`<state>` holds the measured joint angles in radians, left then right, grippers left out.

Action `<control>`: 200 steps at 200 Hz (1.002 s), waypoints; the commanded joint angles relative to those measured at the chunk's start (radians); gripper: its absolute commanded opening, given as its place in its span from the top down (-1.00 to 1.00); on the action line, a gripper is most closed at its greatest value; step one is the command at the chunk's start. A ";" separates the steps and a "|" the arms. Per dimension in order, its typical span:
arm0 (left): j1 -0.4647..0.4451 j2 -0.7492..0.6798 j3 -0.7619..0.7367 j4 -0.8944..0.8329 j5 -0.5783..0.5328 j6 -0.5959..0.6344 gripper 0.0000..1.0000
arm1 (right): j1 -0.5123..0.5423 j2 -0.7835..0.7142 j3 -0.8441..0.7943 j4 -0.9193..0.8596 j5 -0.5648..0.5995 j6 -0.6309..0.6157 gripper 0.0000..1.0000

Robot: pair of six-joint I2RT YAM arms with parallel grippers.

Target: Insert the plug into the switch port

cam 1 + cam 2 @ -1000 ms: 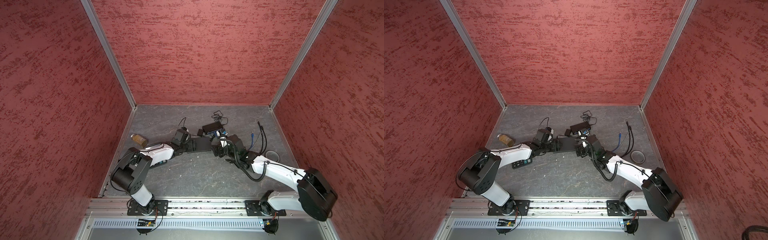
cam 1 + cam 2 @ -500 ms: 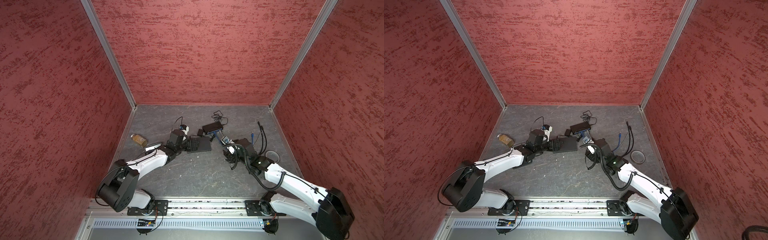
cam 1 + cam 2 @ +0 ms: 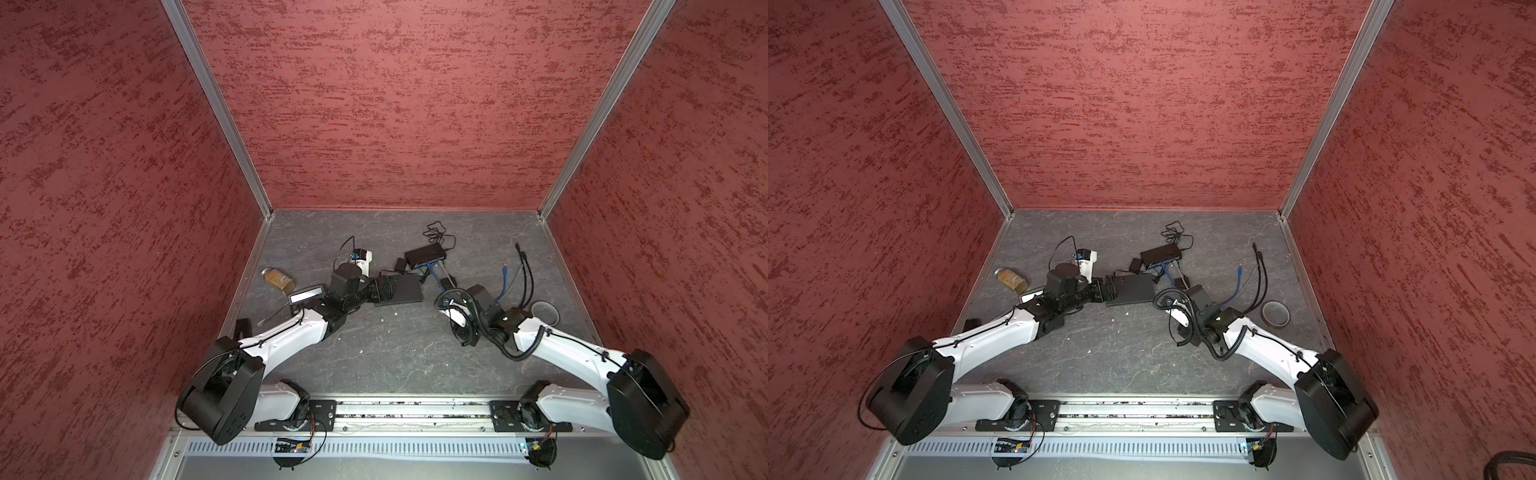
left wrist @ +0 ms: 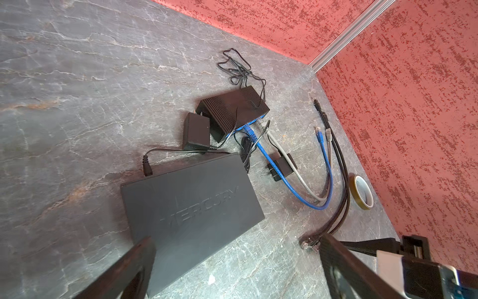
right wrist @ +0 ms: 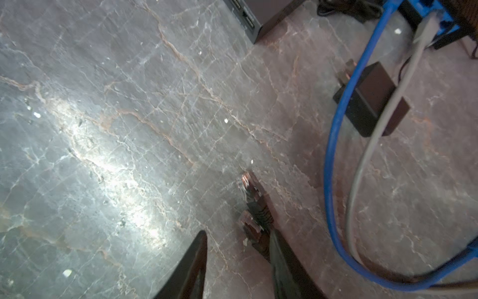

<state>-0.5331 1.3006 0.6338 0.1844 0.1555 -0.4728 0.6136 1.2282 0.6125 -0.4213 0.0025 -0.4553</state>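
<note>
1. The right end effector [image 5: 238, 234] hangs low over the desk [image 5: 116, 129], jaws apart, clamping nothing. Two black plugs [image 5: 254, 207] lie side by side on the desk just ahead of its fingertips, nearer one finger.
2. Centre the jaws on one plug's body, not its cable, so the neighbour is not caught, and leave the latch tab free.
3. The left end effector [image 4: 235, 244] stands wide apart above the left end of the flat switch [image 4: 191, 204], holding nothing. It should brace that switch before any push, or the box will probably slide.
4. The port row [image 5: 245, 18] shows on the switch's side face, well apart from the plugs. Lift, align squarely and press straight in, clear of the blue cable [image 5: 328, 168].
</note>
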 commanded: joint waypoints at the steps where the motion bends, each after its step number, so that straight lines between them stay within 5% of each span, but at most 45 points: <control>1: -0.004 -0.012 -0.003 0.021 -0.006 0.030 -0.99 | -0.021 0.000 0.008 -0.016 -0.020 -0.027 0.25; 71: -0.004 0.010 -0.001 0.021 0.003 0.043 -0.99 | -0.057 0.020 0.010 -0.067 0.018 -0.063 0.35; 127: 0.001 0.022 0.007 0.010 0.010 0.052 -0.99 | -0.074 0.057 0.019 -0.096 0.005 -0.079 0.63; 200: 0.002 0.044 0.008 0.024 0.035 0.053 -0.99 | -0.077 0.069 0.019 -0.053 0.089 -0.116 0.56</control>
<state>-0.5331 1.3277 0.6338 0.1875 0.1696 -0.4358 0.5457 1.2919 0.6125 -0.4934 0.0490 -0.5346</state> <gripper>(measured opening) 0.996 0.221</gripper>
